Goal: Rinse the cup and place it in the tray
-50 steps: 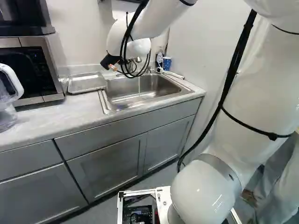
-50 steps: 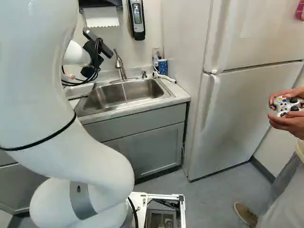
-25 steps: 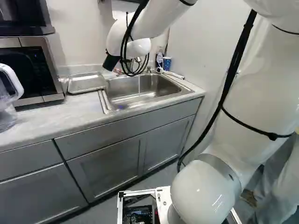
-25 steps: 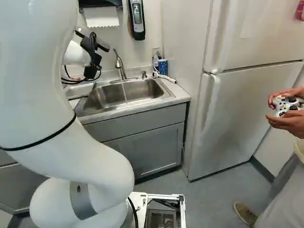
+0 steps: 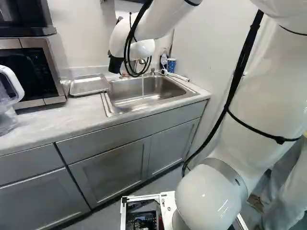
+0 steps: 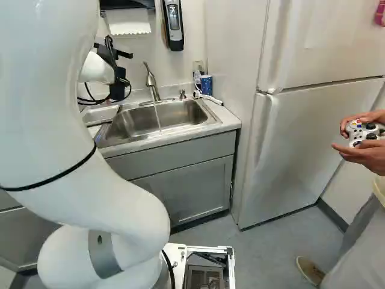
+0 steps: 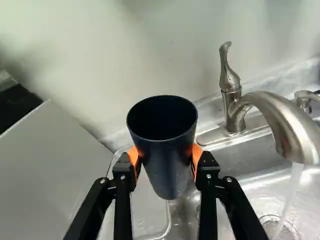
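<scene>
Microwave (image 5: 29, 72), clear pitcher (image 5: 5, 119), white refrigerator (image 6: 301, 138), paper towel (image 6: 128, 23)

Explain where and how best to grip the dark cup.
Probably by the round wall of the dark cup, below its open rim, with the fingers coming from opposite sides: no handle shows, and the body seems to narrow toward its base.
</scene>
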You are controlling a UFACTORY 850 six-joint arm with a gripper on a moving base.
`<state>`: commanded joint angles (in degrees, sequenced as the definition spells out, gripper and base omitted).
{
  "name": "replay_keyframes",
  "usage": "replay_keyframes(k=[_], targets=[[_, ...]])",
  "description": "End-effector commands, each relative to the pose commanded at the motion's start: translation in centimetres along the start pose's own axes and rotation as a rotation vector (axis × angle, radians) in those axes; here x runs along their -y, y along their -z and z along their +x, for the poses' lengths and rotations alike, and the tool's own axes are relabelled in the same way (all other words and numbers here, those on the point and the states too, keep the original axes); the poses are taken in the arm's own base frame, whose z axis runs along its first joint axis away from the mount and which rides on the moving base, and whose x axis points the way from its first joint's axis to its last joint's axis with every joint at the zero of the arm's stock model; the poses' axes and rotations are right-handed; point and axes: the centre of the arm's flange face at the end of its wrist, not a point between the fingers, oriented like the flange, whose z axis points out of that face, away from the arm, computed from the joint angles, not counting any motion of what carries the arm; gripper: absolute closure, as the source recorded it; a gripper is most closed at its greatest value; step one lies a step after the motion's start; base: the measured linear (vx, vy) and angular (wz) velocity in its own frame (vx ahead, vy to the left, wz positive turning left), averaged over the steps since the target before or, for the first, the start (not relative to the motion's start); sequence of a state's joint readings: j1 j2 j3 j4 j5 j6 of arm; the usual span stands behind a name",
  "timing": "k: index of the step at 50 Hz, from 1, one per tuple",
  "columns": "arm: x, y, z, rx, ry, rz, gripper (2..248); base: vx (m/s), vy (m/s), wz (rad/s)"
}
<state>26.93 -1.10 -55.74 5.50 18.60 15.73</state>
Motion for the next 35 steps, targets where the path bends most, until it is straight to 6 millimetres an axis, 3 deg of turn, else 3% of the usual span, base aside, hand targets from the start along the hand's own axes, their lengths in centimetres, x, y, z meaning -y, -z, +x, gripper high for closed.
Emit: replay_keyframes(k=[19, 35], targets=[[0.0, 0.0, 0.0, 0.0, 0.2, 0.0, 129, 0.0, 0.0, 0.0], [0.01, -0.01, 0.0, 0.0, 0.2, 0.0, 129, 0.0, 0.0, 0.0]])
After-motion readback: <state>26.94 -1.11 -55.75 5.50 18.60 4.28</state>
